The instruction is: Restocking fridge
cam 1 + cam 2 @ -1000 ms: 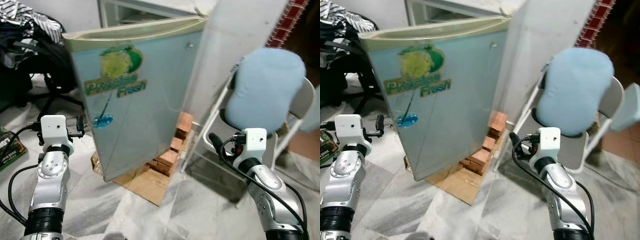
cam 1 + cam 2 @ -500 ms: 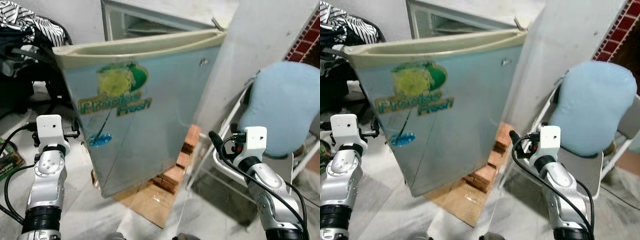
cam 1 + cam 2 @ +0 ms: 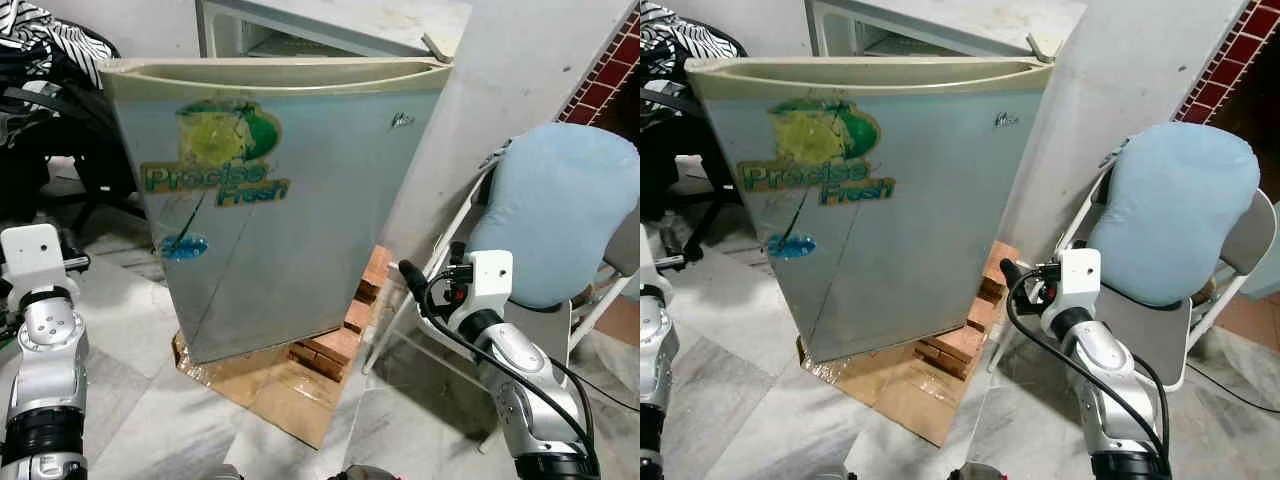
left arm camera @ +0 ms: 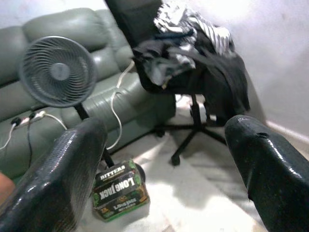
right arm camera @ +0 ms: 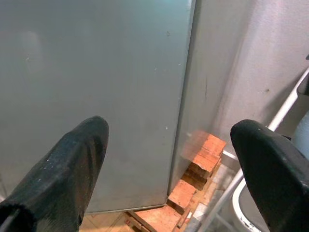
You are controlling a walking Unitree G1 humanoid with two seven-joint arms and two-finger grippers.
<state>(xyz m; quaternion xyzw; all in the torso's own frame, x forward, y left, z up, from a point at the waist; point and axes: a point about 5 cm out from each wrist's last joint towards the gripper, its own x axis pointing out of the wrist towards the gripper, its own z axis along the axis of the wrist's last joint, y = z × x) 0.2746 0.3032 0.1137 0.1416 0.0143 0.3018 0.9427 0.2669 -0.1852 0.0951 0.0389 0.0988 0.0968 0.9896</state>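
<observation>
Head views: a small fridge (image 3: 290,200) stands on bricks, with flattened cardboard (image 3: 270,385) below on a tiled floor (image 3: 130,400), its door swung out toward the viewer so that a gap shows along the top edge; a green and yellow sticker (image 3: 225,150) marks the door front. Bricks (image 3: 345,335) are stacked at the fridge's lower right corner, beside a pale wall (image 3: 490,80). Right of the wall stands a folding chair (image 3: 600,270) with a light blue cushion (image 3: 555,210) propped on it. The left arm (image 3: 45,350) is raised at the far left, well apart from the fridge; the right arm (image 3: 510,350) reaches forward in front of the chair, its gripper (image 3: 412,278) near the bricks and not touching the fridge. An office chair (image 3: 60,120) heaped with clothes (image 3: 50,30) stands behind the left arm. Left wrist view: the left gripper (image 4: 164,169) has its two fingers spread wide with nothing between them; beyond lie the office chair (image 4: 193,72), a fan (image 4: 58,72), a grey-green sofa (image 4: 91,34) and a green box (image 4: 118,191) on the floor. Right wrist view: the right gripper (image 5: 169,169) is likewise spread wide and empty, facing the fridge door (image 5: 96,87), with the bricks (image 5: 200,162) and a white chair tube (image 5: 285,106) beyond.
</observation>
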